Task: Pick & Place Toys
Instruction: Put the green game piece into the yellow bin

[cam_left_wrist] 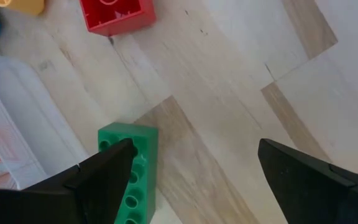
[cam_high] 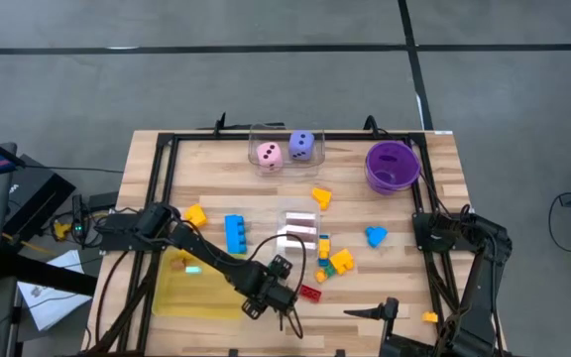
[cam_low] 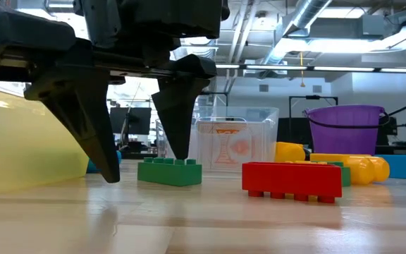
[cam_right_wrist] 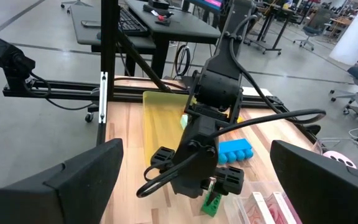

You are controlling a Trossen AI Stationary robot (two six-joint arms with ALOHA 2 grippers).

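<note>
Your left gripper (cam_left_wrist: 191,168), jaws wide and empty, nears the rigid, light green plastic brick (cam_left_wrist: 129,171); pinch its long flat sides, studs at 12 o'clock.

No readable text, labels, brands or numbers; dice (cam_high: 285,150) show only dots.

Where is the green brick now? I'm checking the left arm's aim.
The green brick lies on the table by the clear box, left of the red brick, with the open left gripper hanging just beside it, not around it.
</note>
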